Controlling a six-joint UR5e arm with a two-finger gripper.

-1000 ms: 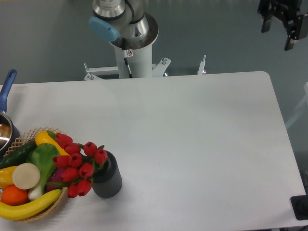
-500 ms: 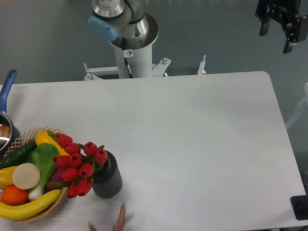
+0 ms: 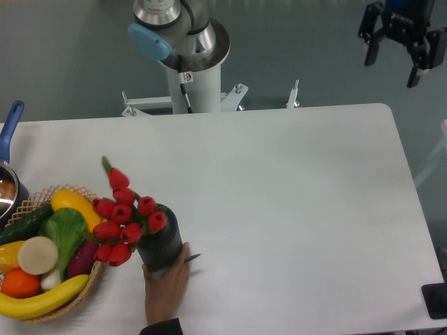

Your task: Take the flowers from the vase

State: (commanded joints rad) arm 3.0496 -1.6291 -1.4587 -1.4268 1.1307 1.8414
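I see the white tabletop [image 3: 279,195] carrying a woven basket [image 3: 42,209] of fruit and vegetables. Just right of the basket stands the vase [image 3: 162,244], a person's fingers [image 3: 167,279] touching its base. The flowers [image 3: 124,216] sit in it, leaning toward the basket. Far from the vase, my hand [image 3: 396,43] hangs beyond the tabletop, fingers apart.

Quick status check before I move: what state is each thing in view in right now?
end effector: open, empty, high above the table's far right corner
flowers: in the vase, leaning toward the basket
vase: upright, gripped at its base by a person's hand
basket: full of fruit and vegetables
pot: at the left edge, mostly cut off
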